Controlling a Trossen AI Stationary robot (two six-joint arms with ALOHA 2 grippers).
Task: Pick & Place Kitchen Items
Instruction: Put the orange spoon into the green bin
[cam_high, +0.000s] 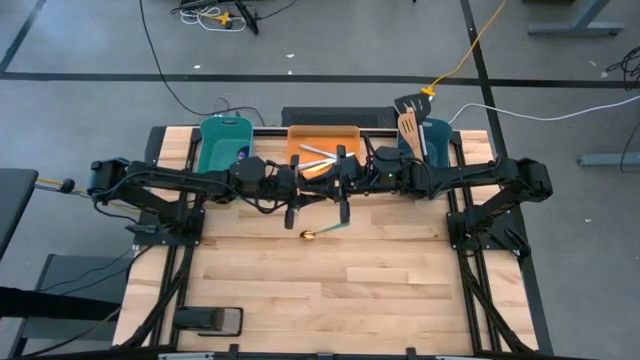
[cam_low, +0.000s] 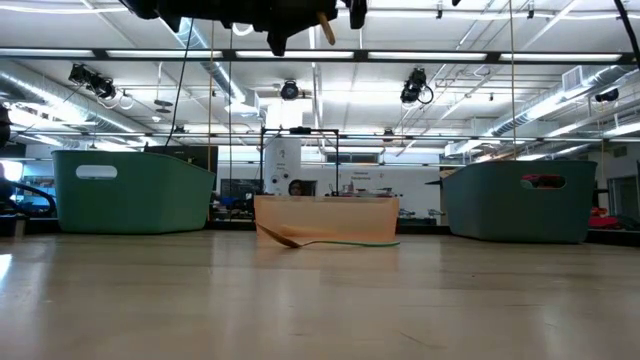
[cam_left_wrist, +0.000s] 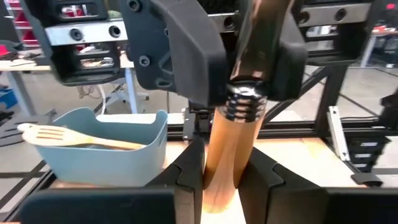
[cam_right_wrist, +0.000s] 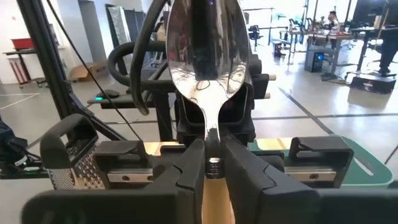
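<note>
A spoon with a silver bowl (cam_right_wrist: 208, 50) and a pale wooden handle (cam_left_wrist: 227, 155) is held high over the table's middle, in front of the orange tray (cam_high: 352, 133). My left gripper (cam_high: 305, 180) and my right gripper (cam_high: 336, 176) face each other, and both are shut on the spoon. A gold spoon with a green handle (cam_high: 322, 232) lies flat on the table below them. It also shows in the low view (cam_low: 330, 241). My left gripper pinches the spoon's wooden handle (cam_left_wrist: 219, 177) between its two fingers, below the silver ferrule (cam_left_wrist: 245, 102). The fingers come level from the table's left and lie across the handle. The spoon is lifted clear, bowl up, its wooden end (cam_low: 325, 28) pointing down. My right gripper pinches the spoon's thin metal neck (cam_right_wrist: 212, 146) between its two fingertips, just above the ferrule and below the bowl. The fingers come level from the table's right and lie across the spoon. The bowl stands up above the fingers.
A teal tub (cam_high: 222, 142) stands at the far left. Another teal tub (cam_high: 432, 135) at the far right holds wooden spatulas (cam_high: 408, 125) and a black turner (cam_high: 408, 103). The orange tray between them holds silver cutlery (cam_high: 318, 153). Bare wood (cam_high: 330, 290) lies toward the near edge.
</note>
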